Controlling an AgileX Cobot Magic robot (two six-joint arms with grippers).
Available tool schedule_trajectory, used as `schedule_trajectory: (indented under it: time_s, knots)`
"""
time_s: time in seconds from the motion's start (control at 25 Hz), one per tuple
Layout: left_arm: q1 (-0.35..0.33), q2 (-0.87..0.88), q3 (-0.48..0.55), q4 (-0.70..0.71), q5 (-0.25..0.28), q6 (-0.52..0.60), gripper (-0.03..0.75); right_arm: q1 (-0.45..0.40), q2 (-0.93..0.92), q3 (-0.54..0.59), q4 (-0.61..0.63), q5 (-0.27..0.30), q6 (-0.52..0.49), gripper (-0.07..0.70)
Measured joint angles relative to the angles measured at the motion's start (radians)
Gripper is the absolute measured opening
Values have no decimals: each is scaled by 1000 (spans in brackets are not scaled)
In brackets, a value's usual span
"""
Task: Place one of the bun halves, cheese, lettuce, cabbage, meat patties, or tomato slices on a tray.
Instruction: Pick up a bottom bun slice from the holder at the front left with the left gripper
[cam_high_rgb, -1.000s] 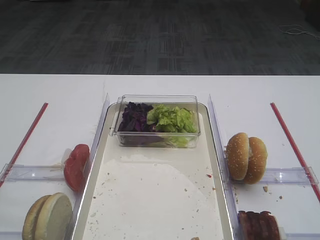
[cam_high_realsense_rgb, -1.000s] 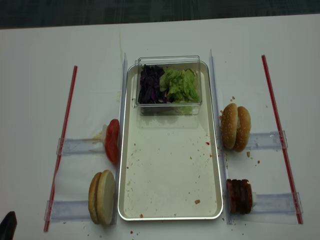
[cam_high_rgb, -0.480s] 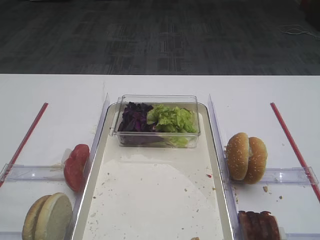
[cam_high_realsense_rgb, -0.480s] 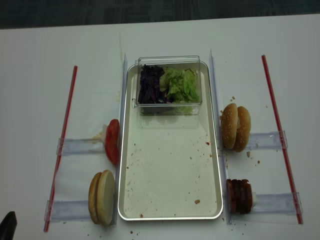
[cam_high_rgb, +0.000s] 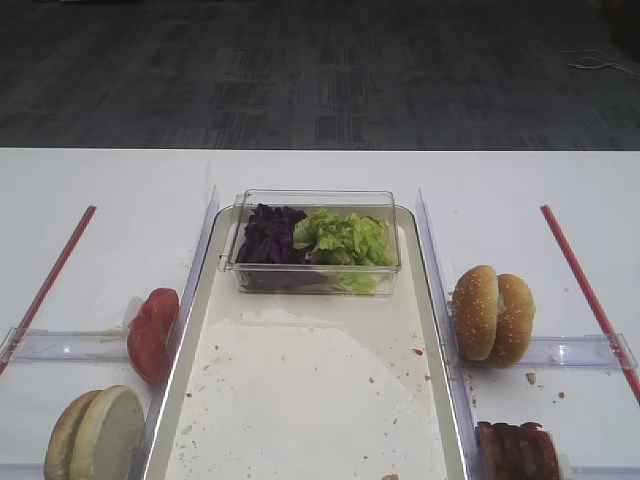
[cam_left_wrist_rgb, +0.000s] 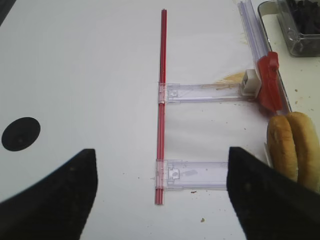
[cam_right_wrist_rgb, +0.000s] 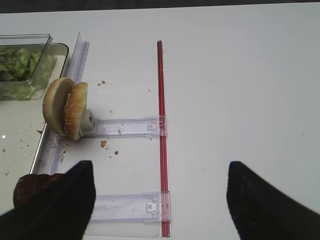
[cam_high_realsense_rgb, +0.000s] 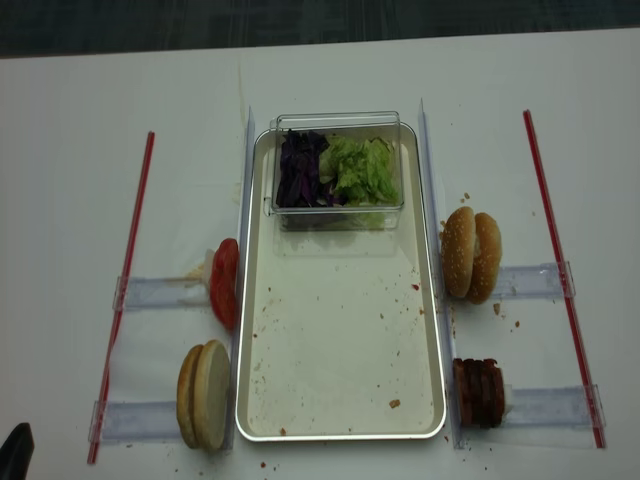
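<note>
None of your ingredients sits on the tray floor yet: bun halves stand left of it, both claws spread open, holding nothing.

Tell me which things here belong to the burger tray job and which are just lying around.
Job:
tray
bun halves
tomato slices
meat patties
lettuce
cabbage

Lying about:
clear plastic box holding the greens
red strips
clear holders
crumbs
</note>
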Motion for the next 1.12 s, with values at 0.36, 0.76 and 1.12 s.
schedule_trajectory:
  time_s: [0.36,0.76,1.12]
  knots:
    - [0,117,0,0,0,0,530,0,0,0,0,0,0,580]
    - [0,719,0,3,-15,0,530,0,0,0,0,0,-4,580]
    - [0,955,-10,1,-25,0,530,0,0,0,0,0,-4,580]
